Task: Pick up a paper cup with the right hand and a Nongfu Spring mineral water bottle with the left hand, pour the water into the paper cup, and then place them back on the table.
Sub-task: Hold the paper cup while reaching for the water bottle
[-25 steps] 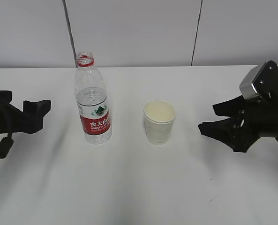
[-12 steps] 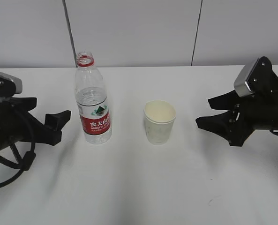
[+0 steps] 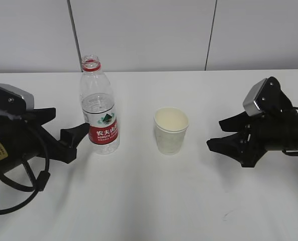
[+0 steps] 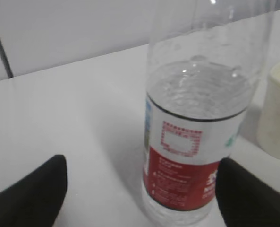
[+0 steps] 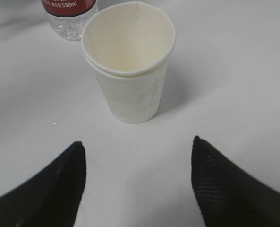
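Observation:
The Nongfu Spring mineral water bottle stands upright and uncapped on the table, with the water reaching just above its red label. The paper cup stands empty to its right. My left gripper is open, and its near fingertip almost touches the bottle's label. In the left wrist view the bottle stands just ahead of the open left gripper, close to the right finger. My right gripper is open, a short way right of the cup. In the right wrist view the cup is ahead of the right gripper.
A white panelled wall runs behind the table's far edge. The left arm's black cable loops over the table at the front left. The bottle's base shows behind the cup in the right wrist view.
My left arm has moved right, up to the bottle. My right arm has edged left toward the cup, its jaws slightly narrower. Bottle and cup have not moved.

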### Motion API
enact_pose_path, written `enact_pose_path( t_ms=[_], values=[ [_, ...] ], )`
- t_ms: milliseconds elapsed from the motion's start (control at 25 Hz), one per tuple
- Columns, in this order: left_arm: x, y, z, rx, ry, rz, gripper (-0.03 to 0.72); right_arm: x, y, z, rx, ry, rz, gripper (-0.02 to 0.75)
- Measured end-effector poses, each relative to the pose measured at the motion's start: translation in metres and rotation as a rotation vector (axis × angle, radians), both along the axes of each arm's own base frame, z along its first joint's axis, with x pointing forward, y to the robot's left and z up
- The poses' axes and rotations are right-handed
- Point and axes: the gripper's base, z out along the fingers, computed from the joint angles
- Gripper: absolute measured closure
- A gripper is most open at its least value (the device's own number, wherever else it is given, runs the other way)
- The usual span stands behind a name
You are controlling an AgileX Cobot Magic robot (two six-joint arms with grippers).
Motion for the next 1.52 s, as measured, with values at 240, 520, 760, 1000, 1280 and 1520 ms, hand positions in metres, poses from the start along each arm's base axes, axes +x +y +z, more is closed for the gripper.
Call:
enact_pose_path(
  t_ms=[240, 520, 760, 1000, 1280, 1520],
  values=[
    [-0.001, -0.006, -0.021, -0.048, 0.038, -0.059, 0.101, 0.005, 0.000, 0.003, -0.001, -0.016, 0.000, 0.223],
    [-0.001, -0.007, -0.042, -0.044, 0.117, -0.060, 0.097, 0.011, 0.000, -0.006, 0.007, 0.005, 0.003, 0.223],
    [-0.001, -0.008, -0.042, -0.052, 0.117, -0.063, 0.097, 0.011, 0.000, -0.014, 0.001, 0.022, 0.010, 0.223],
    [0.015, -0.014, -0.036, -0.087, 0.079, -0.081, 0.097, 0.011, 0.000, -0.015, -0.004, 0.016, 0.015, 0.223],
    [0.026, -0.023, -0.040, -0.116, 0.085, -0.135, 0.097, 0.013, 0.000, -0.016, -0.007, 0.009, 0.022, 0.223],
    [0.037, -0.027, -0.041, -0.130, 0.073, -0.141, 0.097, 0.020, 0.001, -0.019, 0.010, 0.007, 0.032, 0.223]
  ],
)
